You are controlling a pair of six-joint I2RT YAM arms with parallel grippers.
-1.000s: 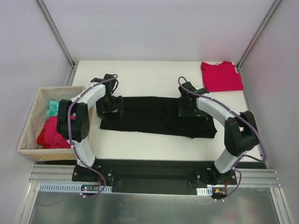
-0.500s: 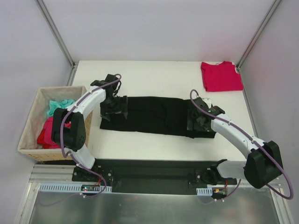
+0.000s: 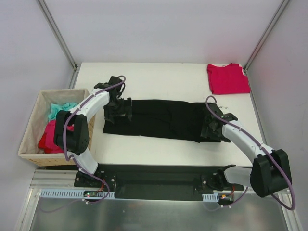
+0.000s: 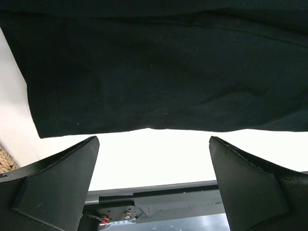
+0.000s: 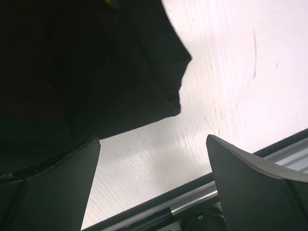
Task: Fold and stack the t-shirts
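Note:
A black t-shirt (image 3: 161, 119) lies folded into a long strip across the middle of the white table (image 3: 159, 82). A red t-shirt (image 3: 228, 78) lies folded at the back right corner. My left gripper (image 3: 117, 110) hovers over the strip's left end. In the left wrist view it (image 4: 154, 183) is open and empty, with the black cloth (image 4: 159, 72) ahead of its fingers (image 4: 53, 183). My right gripper (image 3: 212, 129) is over the strip's right end. The right wrist view shows it (image 5: 154, 187) open and empty beside the shirt's corner (image 5: 86, 72).
A woven tan basket (image 3: 30, 134) stands off the table's left side, holding teal cloth (image 3: 60, 109) and red cloth (image 3: 50, 138). A black rail (image 3: 154, 173) runs along the near edge between the arm bases. Metal frame posts rise at the back corners.
My right gripper has moved right and nearer, over the black shirt's right end, with its arm stretched out lower. The left gripper shifted slightly right. Both stayed open.

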